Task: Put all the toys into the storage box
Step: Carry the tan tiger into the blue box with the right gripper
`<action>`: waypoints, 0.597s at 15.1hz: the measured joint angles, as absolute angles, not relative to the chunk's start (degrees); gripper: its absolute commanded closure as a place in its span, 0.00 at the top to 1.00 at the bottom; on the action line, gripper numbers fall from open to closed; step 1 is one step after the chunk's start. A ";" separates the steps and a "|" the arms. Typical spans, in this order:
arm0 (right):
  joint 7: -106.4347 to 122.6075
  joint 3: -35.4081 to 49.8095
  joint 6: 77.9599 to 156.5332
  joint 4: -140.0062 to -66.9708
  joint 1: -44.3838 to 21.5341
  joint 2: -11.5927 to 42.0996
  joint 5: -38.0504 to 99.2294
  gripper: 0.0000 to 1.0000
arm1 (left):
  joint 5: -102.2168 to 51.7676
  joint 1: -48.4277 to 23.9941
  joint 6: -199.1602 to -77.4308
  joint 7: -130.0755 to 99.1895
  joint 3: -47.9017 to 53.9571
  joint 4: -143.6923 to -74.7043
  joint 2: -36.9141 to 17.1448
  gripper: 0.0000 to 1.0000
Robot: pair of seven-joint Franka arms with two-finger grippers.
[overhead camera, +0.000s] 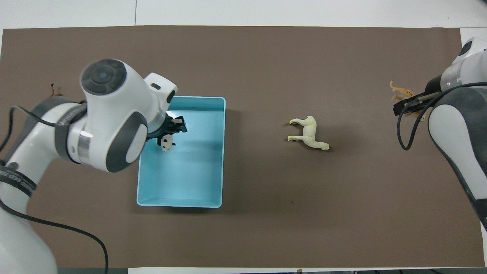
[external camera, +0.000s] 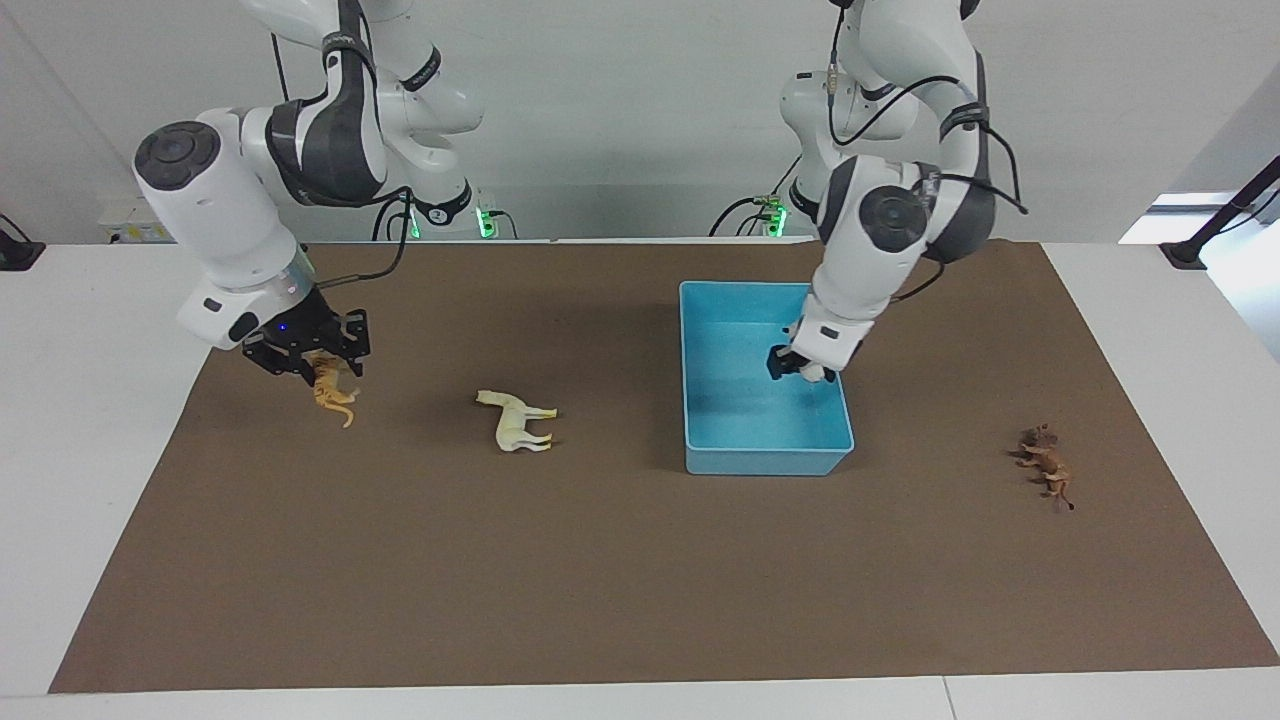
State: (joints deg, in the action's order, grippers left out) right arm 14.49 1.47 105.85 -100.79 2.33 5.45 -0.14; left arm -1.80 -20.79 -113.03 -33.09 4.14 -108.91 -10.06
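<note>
My left gripper [external camera: 797, 366] is shut on the black-and-white panda [overhead camera: 166, 144] and holds it above the light-blue storage box [external camera: 765, 462], over the side toward the left arm's end. The panda shows as a white bit under the fingers [external camera: 818, 374]. My right gripper [external camera: 312, 362] is closed on the orange tiger [external camera: 331, 390] high over the mat at the right arm's end; the tiger hangs tilted, tail down. In the overhead view the left gripper [overhead camera: 172, 131], the box [overhead camera: 179, 203], the right gripper [overhead camera: 411, 104] and the tiger [overhead camera: 400, 90] all show.
The cream-yellow horse [external camera: 520, 420] lies on its side on the brown mat [external camera: 600, 580] between the tiger and the box; it also shows overhead [overhead camera: 310, 134]. The brown lion [external camera: 1045, 465] lies at the left arm's end, mostly hidden overhead by the left arm.
</note>
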 measured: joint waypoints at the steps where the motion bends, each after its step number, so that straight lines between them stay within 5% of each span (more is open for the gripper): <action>1: 14.39 1.48 105.44 -100.70 2.33 5.07 -0.14 0.00 | -1.80 -21.55 -115.40 -33.55 4.14 -111.73 -9.44 1.00; 7: -0.52 7.98 103.33 -98.90 1.77 4.83 -0.07 0.00 | 1.28 -17.39 -113.68 -28.21 1.86 -110.65 -6.38 1.00; 9: -13.77 11.77 103.20 -97.42 -2.94 4.81 -0.20 0.00 | 1.79 -13.34 -112.54 -22.49 1.51 -108.37 -5.78 1.00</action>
